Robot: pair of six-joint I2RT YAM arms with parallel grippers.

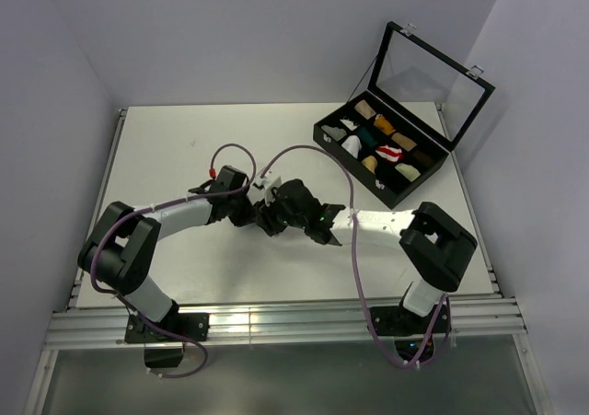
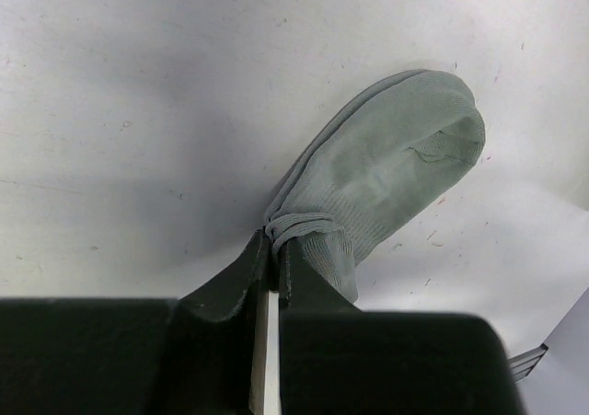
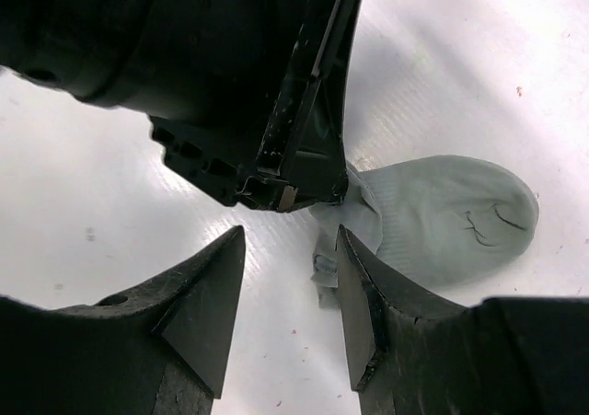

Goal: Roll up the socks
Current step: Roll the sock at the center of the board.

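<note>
Both arms fold in from the near edge and meet over the middle of the worktop (image 1: pixel 184 148). The left arm (image 1: pixel 184 217) has its elbow out to the left and its forearm reaching right. The right arm (image 1: pixel 382 222) mirrors it, with its elbow out to the right and its forearm reaching left. The left end effector (image 2: pixel 274 245) points down, closed on the bunched cuff end of the grey sock (image 2: pixel 386 176). The rest of the sock lies flat on the worktop, toe pointing away from the fingers. The right end effector (image 3: pixel 290 249) sits just beside it with its jaws apart, holding nothing, the sock's gathered edge close to one finger. The black case (image 1: pixel 428 79) stands well apart at the far right.
</note>
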